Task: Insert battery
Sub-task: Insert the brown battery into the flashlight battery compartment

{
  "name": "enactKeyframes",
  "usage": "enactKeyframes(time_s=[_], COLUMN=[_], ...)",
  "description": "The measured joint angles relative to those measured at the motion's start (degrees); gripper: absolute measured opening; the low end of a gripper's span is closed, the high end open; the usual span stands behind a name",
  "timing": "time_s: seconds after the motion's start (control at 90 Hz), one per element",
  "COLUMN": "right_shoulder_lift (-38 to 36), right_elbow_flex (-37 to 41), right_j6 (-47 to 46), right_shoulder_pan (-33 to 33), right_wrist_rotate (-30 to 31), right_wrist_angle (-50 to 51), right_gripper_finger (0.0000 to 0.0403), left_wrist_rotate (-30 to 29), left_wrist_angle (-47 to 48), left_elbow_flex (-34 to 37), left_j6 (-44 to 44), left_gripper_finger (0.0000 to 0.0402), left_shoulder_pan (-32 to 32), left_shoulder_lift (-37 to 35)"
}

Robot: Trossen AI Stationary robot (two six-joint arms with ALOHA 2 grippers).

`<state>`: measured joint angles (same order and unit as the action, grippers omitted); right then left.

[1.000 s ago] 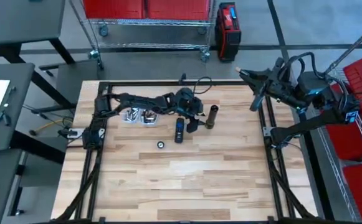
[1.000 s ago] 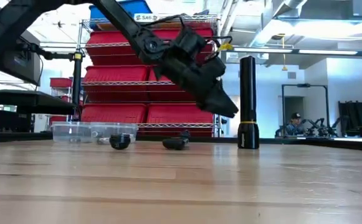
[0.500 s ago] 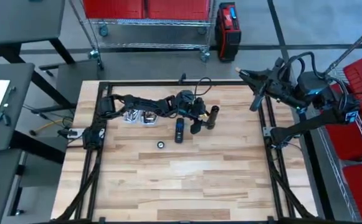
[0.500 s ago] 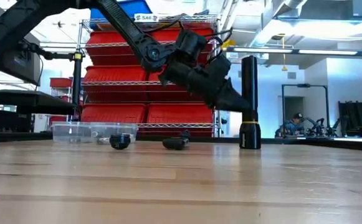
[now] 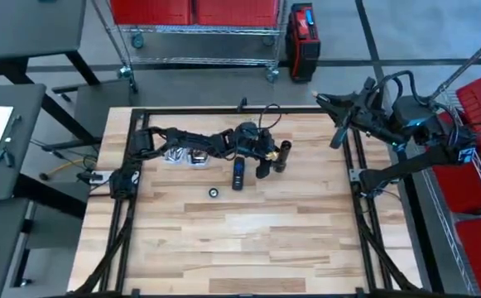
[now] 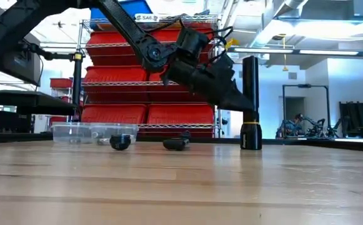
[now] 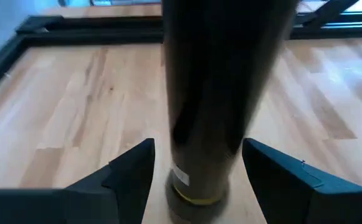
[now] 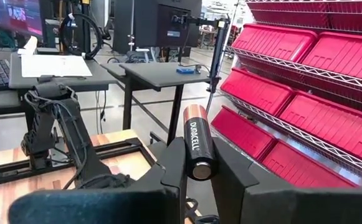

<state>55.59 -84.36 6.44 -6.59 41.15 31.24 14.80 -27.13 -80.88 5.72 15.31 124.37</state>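
My left gripper (image 5: 271, 158) has slid across the table toward the tall black flashlight (image 5: 283, 154), which stands upright near the top middle of the high view. A second ago my fingers were a little way from it, out in front of the dark flat part (image 5: 238, 173) that lies on the wood. Now, in my left wrist view, the flashlight (image 7: 221, 93) fills the middle and my two fingers (image 7: 134, 171) sit spread apart, one on each side of its bottom end. They are not squeezing it yet. In the low view my left gripper (image 6: 238, 100) pokes right up against the flashlight (image 6: 250, 103).

My right gripper (image 8: 196, 158) waits high up, off the table's right edge in the high view. It is pinching the battery (image 8: 197, 142) between its fingers, with the battery pointing forward out of them.

I think this means I am almost ready to grab the flashlight and hold it steady. Then the battery can go in. A small round cap (image 5: 214, 193) lies on the wood, well apart from the flashlight.
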Motion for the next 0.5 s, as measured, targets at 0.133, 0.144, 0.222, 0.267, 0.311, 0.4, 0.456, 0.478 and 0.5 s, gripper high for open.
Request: enactKeyframes(time_s=[0.133,0.144,0.222,0.267,0.311,0.4,0.456,0.478,0.5], right_shoulder_lift=[0.0,0.0,0.0,0.0,0.0,0.0,0.0,0.0,0.0], right_elbow_flex=[0.0,0.0,0.0,0.0,0.0,0.0,0.0,0.0,0.0], right_j6=[0.0,-0.01,-0.02,-0.1,-0.11,-0.11,-0.5,-0.93,-1.55], right_shoulder_pan=[-0.01,-0.01,0.0,0.0,0.0,0.0,0.0,0.0,0.0], right_wrist_rotate=[0.0,0.0,0.02,0.0,0.0,0.0,0.0,0.0,0.0], right_wrist_angle=[-0.13,-0.13,-0.04,-0.08,0.02,0.51,1.25,1.67,2.28], right_gripper_finger=[0.0035,0.0035,0.0035,0.0035,0.0035,0.0035,0.0035,0.0035,0.0035], left_wrist_rotate=[-0.06,-0.08,-0.73,-0.72,-0.8,-0.74,-0.74,-0.67,-0.54], left_wrist_angle=[-0.43,-0.52,-0.66,-0.42,-0.97,-0.02,2.72,3.62,4.25], left_elbow_flex=[-2.44,-2.73,-4.59,-5.27,-5.89,-6.69,-6.78,-6.84,-7.09], left_j6=[-2.61,-2.78,-3.17,-3.12,-2.39,-2.18,-2.91,-3.18,-3.28], left_gripper_finger=[0.0221,0.0221,0.0221,0.0221,0.0221,0.0216,0.0202,0.0193,0.0183], left_shoulder_pan=[-0.23,-0.29,-0.37,-0.4,-0.42,-0.38,-0.24,-0.2,-0.18], left_shoulder_lift=[2.86,3.15,4.51,4.58,4.45,4.16,3.75,3.7,3.7])
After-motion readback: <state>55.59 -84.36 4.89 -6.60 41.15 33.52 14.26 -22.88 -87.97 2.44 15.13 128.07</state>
